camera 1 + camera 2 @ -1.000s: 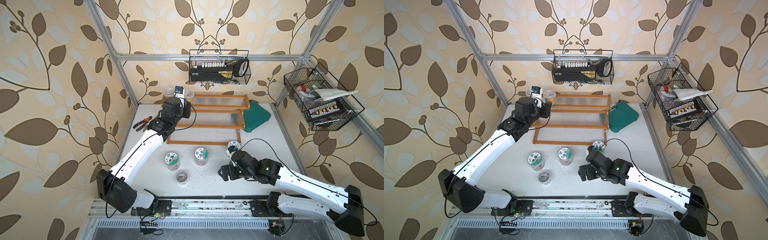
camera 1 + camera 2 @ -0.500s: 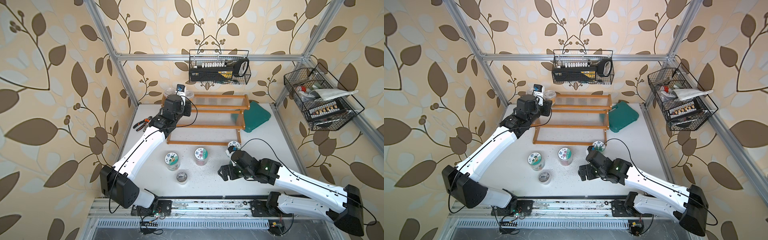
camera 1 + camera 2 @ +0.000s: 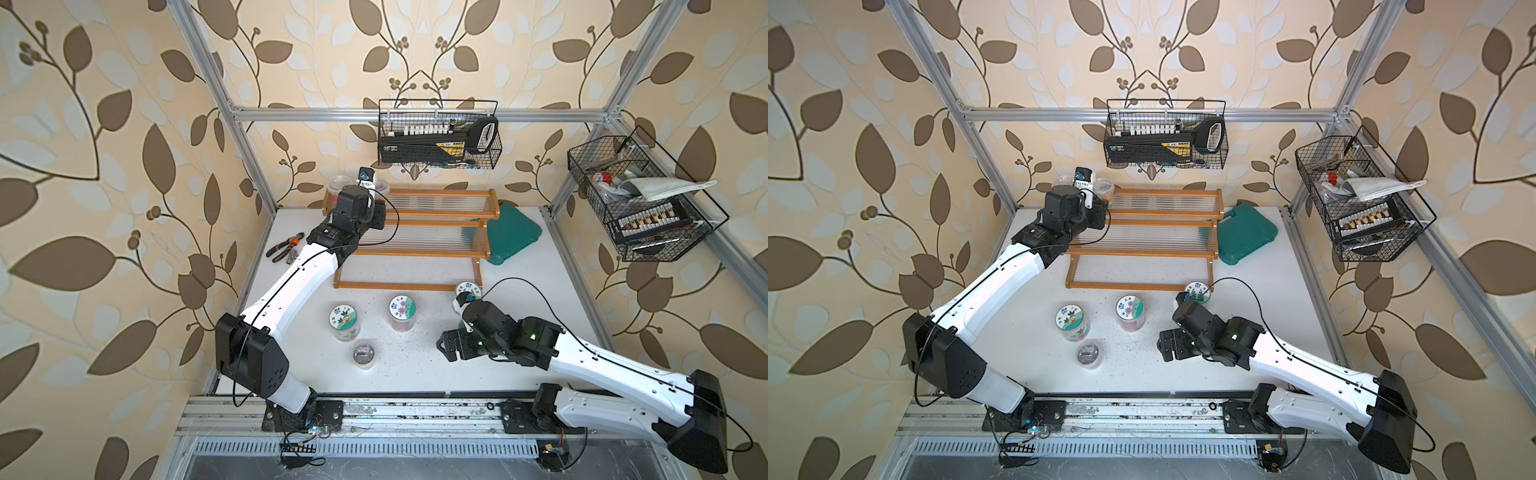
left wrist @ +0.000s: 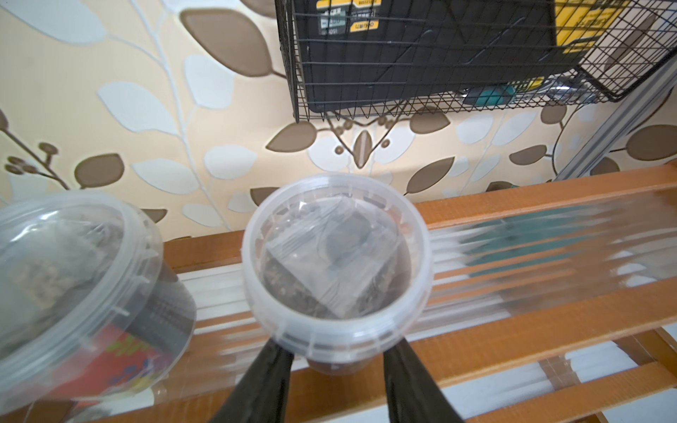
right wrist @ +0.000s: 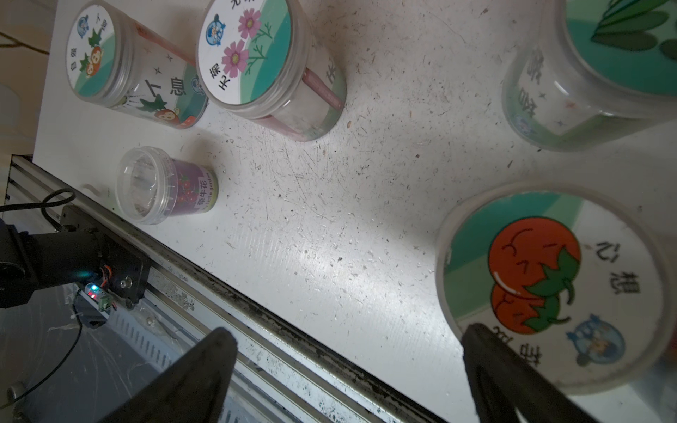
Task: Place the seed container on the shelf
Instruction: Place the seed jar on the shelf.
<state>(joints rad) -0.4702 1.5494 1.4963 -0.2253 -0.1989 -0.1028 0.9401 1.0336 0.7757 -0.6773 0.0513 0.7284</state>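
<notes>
The seed container (image 4: 335, 263), a small clear tub with a clear lid, is held over the top tier of the wooden shelf (image 4: 513, 197). My left gripper (image 4: 339, 351) is shut on its body, one black finger on each side. In both top views the left arm reaches to the shelf's (image 3: 436, 195) back left corner, and the tub's lid (image 3: 381, 188) shows past the wrist. Whether it rests on the tier I cannot tell. A second clear tub (image 4: 66, 278) stands beside it. My right gripper (image 5: 348, 333) stands open over the table's front, holding nothing.
A tomato-lid jar (image 5: 549, 285) stands against one right finger. Two labelled jars (image 3: 344, 320) (image 3: 402, 311), a small tub (image 3: 363, 353) and a leaf-lid jar (image 3: 467, 289) stand before the shelf. Pliers (image 3: 284, 249), a green case (image 3: 513, 232) and two wire baskets (image 3: 438, 137) (image 3: 640, 199) surround it.
My left arm has reached further back, carrying the seed container towards the back left of the top tier. The right arm has not moved.
</notes>
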